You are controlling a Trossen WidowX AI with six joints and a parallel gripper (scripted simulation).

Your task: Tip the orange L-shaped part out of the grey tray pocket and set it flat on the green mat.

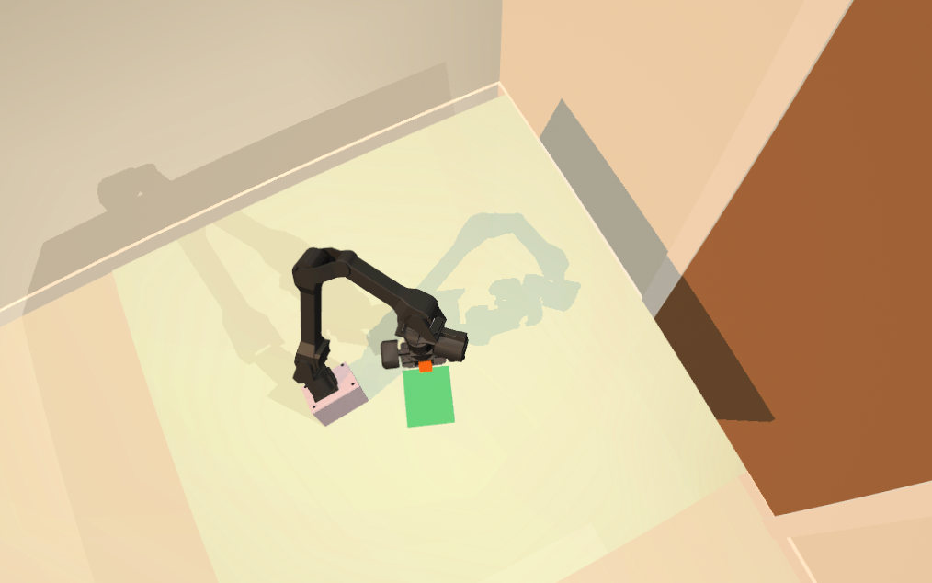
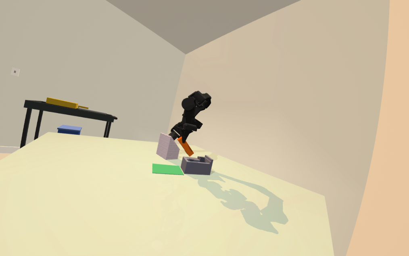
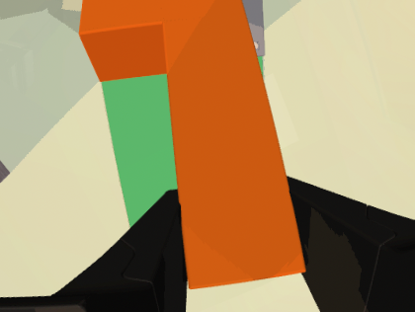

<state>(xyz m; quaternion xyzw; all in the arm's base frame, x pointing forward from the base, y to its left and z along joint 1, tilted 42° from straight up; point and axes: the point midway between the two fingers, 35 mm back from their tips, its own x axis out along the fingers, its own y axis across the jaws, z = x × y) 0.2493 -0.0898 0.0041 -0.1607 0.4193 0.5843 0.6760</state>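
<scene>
The orange L-shaped part (image 1: 425,367) (image 2: 186,147) (image 3: 227,148) hangs steeply tilted in the air, clear of the pocket. My gripper (image 2: 183,141) (image 3: 228,195) is shut on its straight end, one finger on each side. The L-shaped end points down and away from the fingers. The grey tray (image 2: 196,167) (image 3: 256,20) stands below with its pocket open; the arm hides it in the top view. The green mat (image 1: 429,398) (image 2: 167,169) (image 3: 140,148) lies flat beside the tray. In the top view the part shows at the mat's edge nearest the arm.
The arm's pinkish base block (image 1: 341,400) (image 2: 167,147) stands to one side of the mat and tray. A wall (image 2: 271,90) rises behind the table. A black side table (image 2: 69,111) with yellow things on it and a blue box (image 2: 69,129) stand farther off.
</scene>
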